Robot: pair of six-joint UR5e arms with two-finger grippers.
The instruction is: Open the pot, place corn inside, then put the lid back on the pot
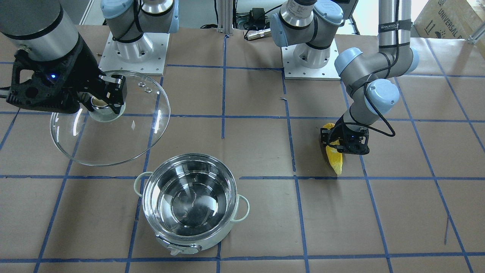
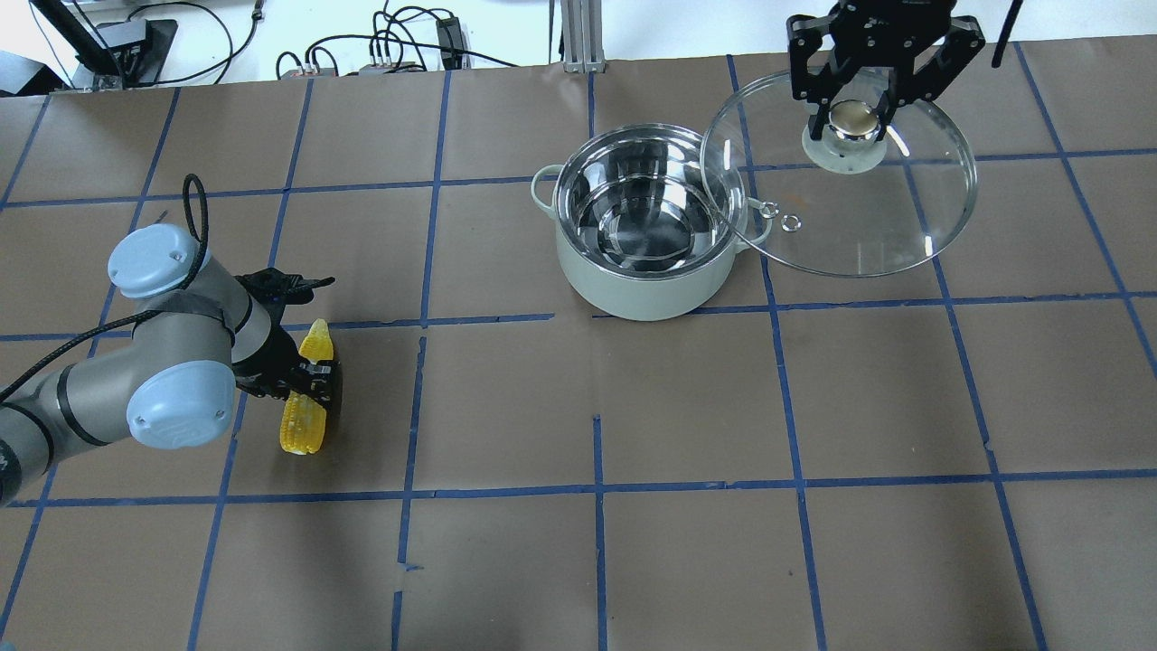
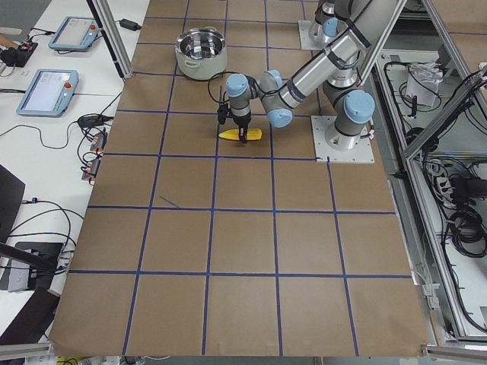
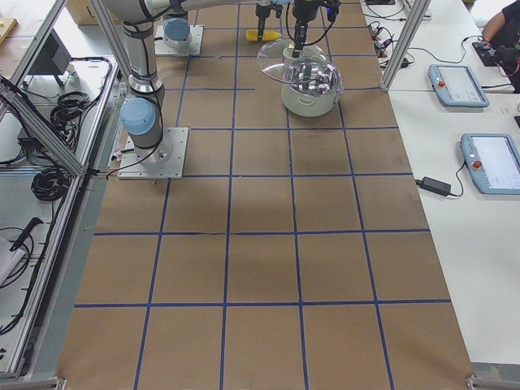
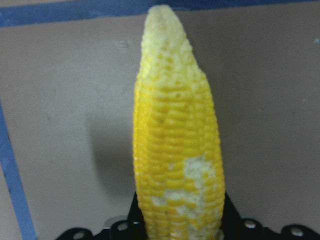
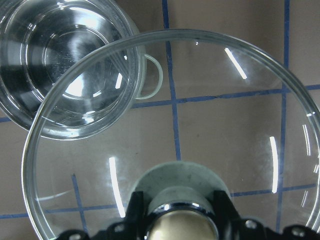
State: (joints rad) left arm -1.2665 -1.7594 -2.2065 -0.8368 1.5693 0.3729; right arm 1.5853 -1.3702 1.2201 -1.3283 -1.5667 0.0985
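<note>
You get bright, even overhead light, white glare streaks on the lid (image 1: 113,144) and inside the pot (image 1: 166,189), soft shadow beside the corn (image 5: 175,150), left wrist view slightly blurred.

- A cardboard box (image 1: 449,19) at the far corner reads "UNIVERSAL".
- A black strap (image 1: 396,26) on the left arm's grey forearm (image 1: 390,45) carries small white lettering, roughly "WANJEED".

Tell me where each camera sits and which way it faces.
Front-facing: across the table, facing both bases, steeply down.
Overhead: behind the bases, looking forward and down; left arm, right hand show.
Exterior left: table's left end, along it; left arm nearest.
Exterior right: opposite end; right arm nearest.
Left wrist: on left hand, facing the corn.
Right wrist: on right hand, looking through lid at pot.
Shared: front-facing and overhead both show pot, lid, corn.
</note>
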